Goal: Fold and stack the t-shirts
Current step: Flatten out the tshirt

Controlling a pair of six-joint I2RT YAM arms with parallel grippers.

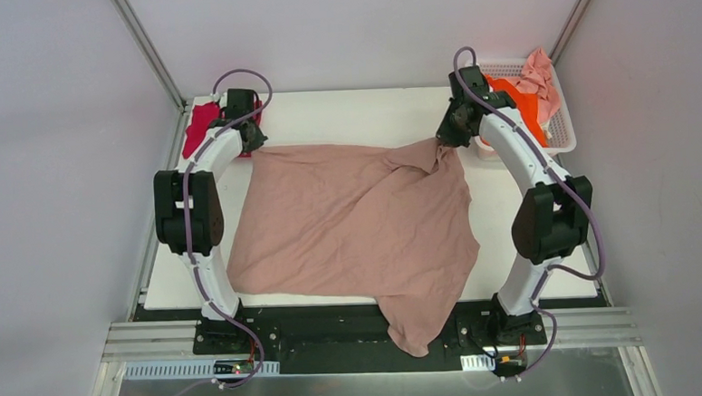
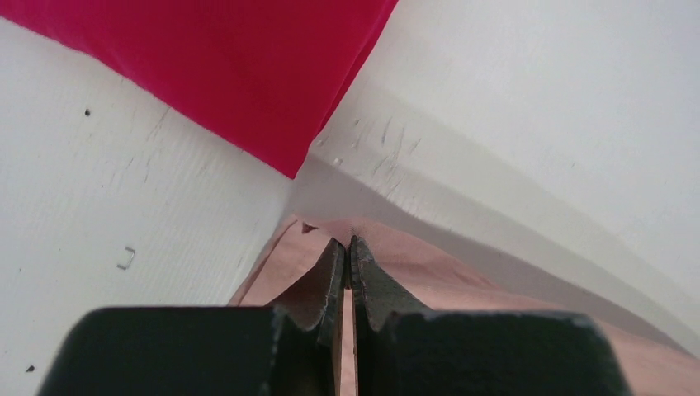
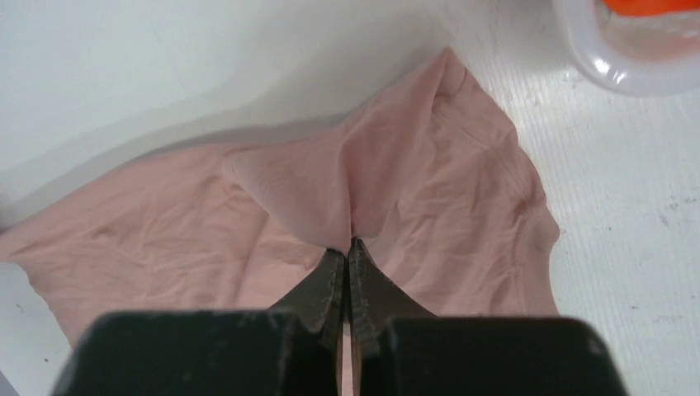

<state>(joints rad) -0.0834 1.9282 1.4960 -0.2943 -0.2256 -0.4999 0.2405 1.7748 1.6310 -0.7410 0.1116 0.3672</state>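
Observation:
The dusty-pink beige t-shirt (image 1: 349, 225) lies spread over the table, one part hanging over the near edge. My left gripper (image 1: 252, 141) is shut on its far left corner; the pinched cloth (image 2: 388, 264) shows in the left wrist view at the gripper (image 2: 350, 241). My right gripper (image 1: 442, 141) is shut on its far right part, the cloth (image 3: 388, 181) bunched up at the gripper (image 3: 350, 241). The crimson-magenta t-shirt (image 1: 200, 124) lies at the far left corner and shows in the left wrist view (image 2: 231, 66). The orange t-shirt (image 1: 522, 103) and the pale pink t-shirt (image 1: 541, 77) lie in the basket.
The white lattice basket (image 1: 564, 134) stands at the far right corner, its rim (image 3: 611, 78) close to my right gripper. White walls enclose the table on three sides. A black rail runs along the near edge by the arm bases.

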